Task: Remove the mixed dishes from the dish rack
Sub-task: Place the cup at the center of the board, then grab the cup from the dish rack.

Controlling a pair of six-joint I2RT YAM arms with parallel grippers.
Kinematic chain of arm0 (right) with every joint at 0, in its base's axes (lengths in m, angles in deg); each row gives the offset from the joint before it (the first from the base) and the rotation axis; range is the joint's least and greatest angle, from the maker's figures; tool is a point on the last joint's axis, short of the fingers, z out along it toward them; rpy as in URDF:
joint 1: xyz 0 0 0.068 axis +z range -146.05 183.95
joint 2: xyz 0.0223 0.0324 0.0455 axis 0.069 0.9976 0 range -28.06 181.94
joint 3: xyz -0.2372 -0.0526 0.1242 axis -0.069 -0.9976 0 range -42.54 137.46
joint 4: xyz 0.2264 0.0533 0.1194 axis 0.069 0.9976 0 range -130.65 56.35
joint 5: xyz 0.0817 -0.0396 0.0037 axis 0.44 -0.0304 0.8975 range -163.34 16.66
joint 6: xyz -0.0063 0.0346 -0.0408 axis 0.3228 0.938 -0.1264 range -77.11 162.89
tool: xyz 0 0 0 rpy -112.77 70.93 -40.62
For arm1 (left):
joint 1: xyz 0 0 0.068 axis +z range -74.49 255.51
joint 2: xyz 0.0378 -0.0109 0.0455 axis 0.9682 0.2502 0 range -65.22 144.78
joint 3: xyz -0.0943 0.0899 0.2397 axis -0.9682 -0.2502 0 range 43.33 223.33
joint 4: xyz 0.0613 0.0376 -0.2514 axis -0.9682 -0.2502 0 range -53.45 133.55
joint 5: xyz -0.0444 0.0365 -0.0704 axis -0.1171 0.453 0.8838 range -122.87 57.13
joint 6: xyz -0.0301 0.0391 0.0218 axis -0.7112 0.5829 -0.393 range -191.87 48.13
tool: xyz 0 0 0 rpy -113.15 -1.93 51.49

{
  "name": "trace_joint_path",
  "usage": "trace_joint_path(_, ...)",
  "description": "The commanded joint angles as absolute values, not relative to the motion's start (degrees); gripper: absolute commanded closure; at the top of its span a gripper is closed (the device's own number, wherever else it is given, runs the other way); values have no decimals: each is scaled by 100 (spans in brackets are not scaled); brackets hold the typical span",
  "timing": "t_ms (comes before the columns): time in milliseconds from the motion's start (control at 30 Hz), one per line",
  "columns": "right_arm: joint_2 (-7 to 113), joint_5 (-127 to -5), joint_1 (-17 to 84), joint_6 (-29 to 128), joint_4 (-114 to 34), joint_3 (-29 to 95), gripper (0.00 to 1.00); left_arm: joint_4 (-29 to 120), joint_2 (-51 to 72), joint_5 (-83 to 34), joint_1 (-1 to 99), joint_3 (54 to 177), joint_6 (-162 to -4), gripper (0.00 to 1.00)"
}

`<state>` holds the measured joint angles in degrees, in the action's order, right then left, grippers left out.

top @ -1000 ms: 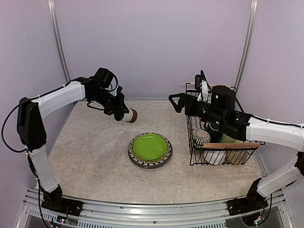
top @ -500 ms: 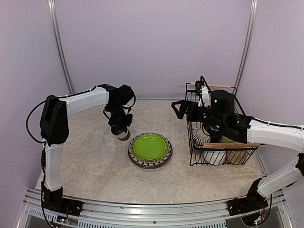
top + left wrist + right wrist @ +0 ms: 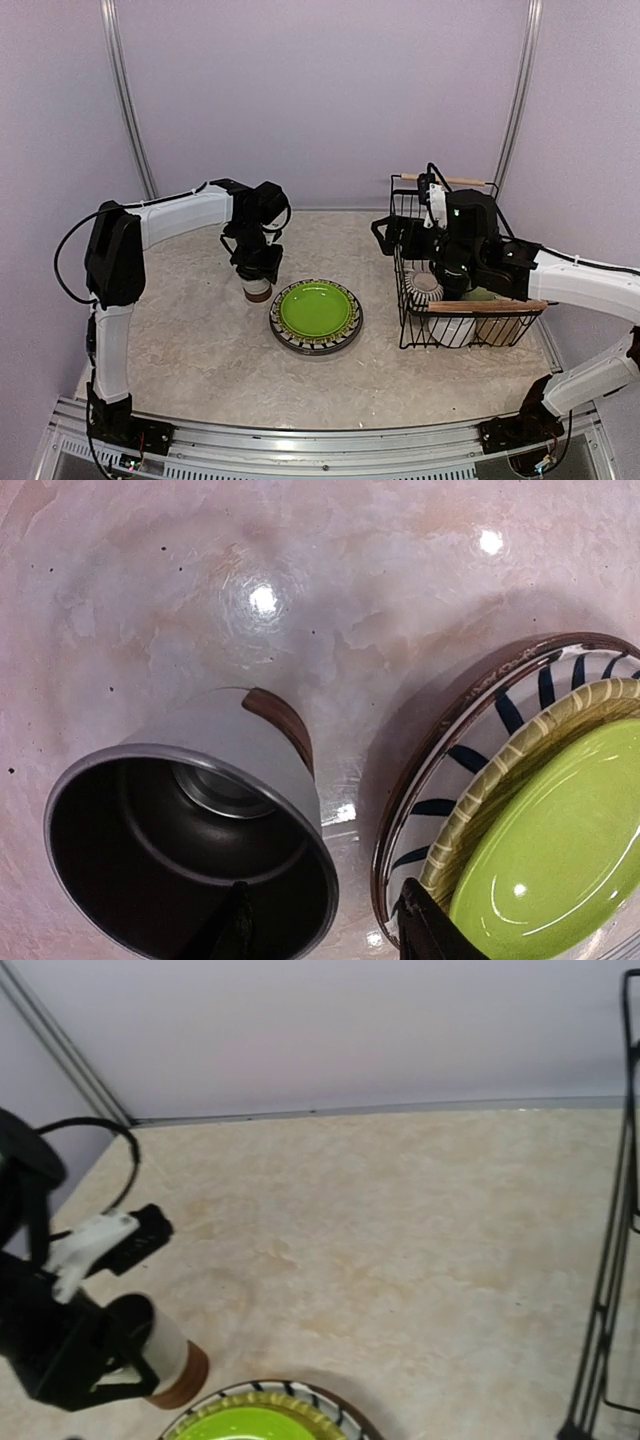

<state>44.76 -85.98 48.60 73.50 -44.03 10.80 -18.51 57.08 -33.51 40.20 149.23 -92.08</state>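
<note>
From above, the left gripper [image 3: 257, 272] is hanging straight down over a brown-and-white mug [image 3: 258, 292] that is standing on the table [image 3: 190, 330]. The mug is just at ten o'clock of a plate stack topped by a lime-green plate [image 3: 316, 310]. At three o'clock of the stack, the dish rack [image 3: 408, 325] is holding a ribbed white bowl [image 3: 425, 288] and other crockery behind its wooden handle [image 3: 487, 306]. The right gripper [image 3: 385, 232] is hovering at the rack's nine o'clock edge, jaws spread and holding nothing.

In the left wrist view, the fingers [image 3: 238, 925] are straddling the mug's rim, one inside and one outside, parted and pressing on neither side: the mug is released. At three o'clock the black-and-white striped plate [image 3: 470, 760] is lying under a yellowish plate [image 3: 520, 750] and the green one.

In the right wrist view, the mug is standing at seven o'clock under the left gripper, with the rack's wire at the three o'clock edge.
</note>
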Motion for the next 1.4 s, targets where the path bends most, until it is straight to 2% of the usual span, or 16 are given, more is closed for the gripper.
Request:
trace_joint_path(0, 4317, -8953, 4802, 7218, -3860, 1273, 0, -1702, 5158, -3206, 3932, 14767, -9156, 50)
trace_joint_path(233, 4436, -9892, 4776, 7075, -2539, 1825, 0, -1451, 4462, -2974, 3917, 14495, -9167, 34)
trace_joint_path(333, 4495, -10332, 4654, 7104, -1774, 2124, 0, -1164, 4042, -2700, 3924, 14274, -9186, 31)
trace_joint_path(567, 4325, -10170, 3871, 7123, -776, 2180, 0, -224, 3018, -1946, 4068, 13570, -9429, 23)
trace_joint_path(733, 4271, -9774, 3365, 7017, -576, 2142, 0, 151, 2568, -1558, 4323, 13253, -9639, 21)
trace_joint_path(933, 4790, -9613, 3018, 6829, -253, 2416, 0, 429, 2262, -1157, 4570, 13064, -9814, 17)
trace_joint_path(1367, 6420, -9074, 2584, 6418, -208, 3067, 0, 449, 1941, -1825, 4571, 13205, -9304, 13)
